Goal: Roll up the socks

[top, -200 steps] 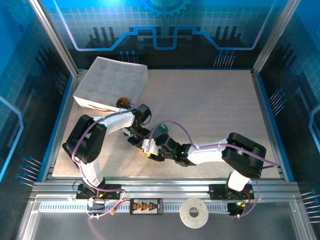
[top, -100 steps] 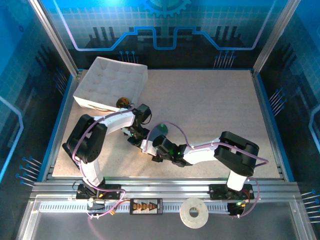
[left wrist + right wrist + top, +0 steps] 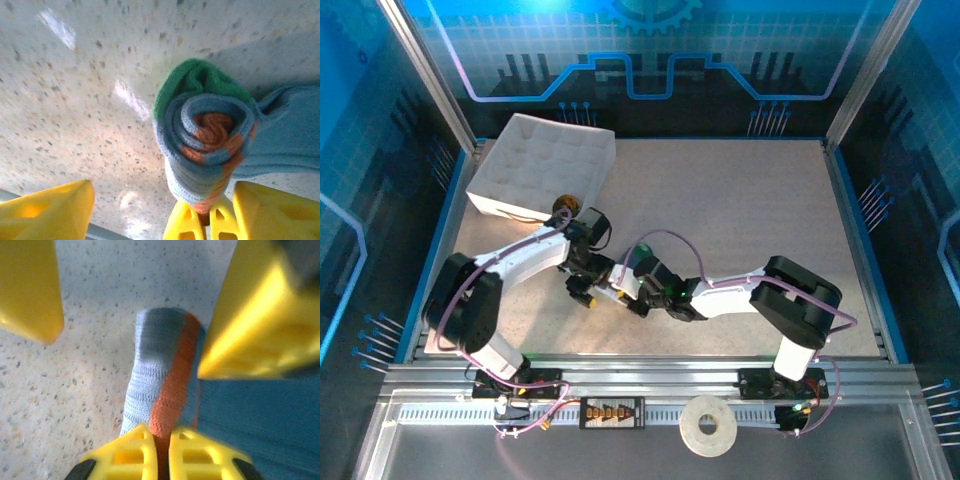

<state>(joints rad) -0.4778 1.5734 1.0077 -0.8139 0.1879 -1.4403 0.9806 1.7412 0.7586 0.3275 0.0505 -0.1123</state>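
One of the socks (image 3: 205, 135), blue-grey with a green toe and orange stripes, lies on the speckled table wound into a tight roll, its loose blue end trailing right. My right gripper (image 3: 161, 440) is shut on the roll's orange stripe (image 3: 172, 385); its yellow fingers (image 3: 187, 222) also show in the left wrist view. My left gripper (image 3: 162, 192) stands open, one finger (image 3: 50, 210) on each side of the roll, touching nothing. From above, the two grippers (image 3: 582, 285) (image 3: 623, 292) meet at the table's near middle, with the sock mostly hidden beneath them.
A white quilted box (image 3: 542, 165) sits at the back left, with a small brownish round thing (image 3: 563, 205) at its near edge. The table (image 3: 750, 200) is walled by blue panels. A tape roll (image 3: 708, 427) lies on the front rail.
My left gripper has opened and let go of the sock roll, and its arm has swung left. The right gripper has shut on the roll and moved slightly back.
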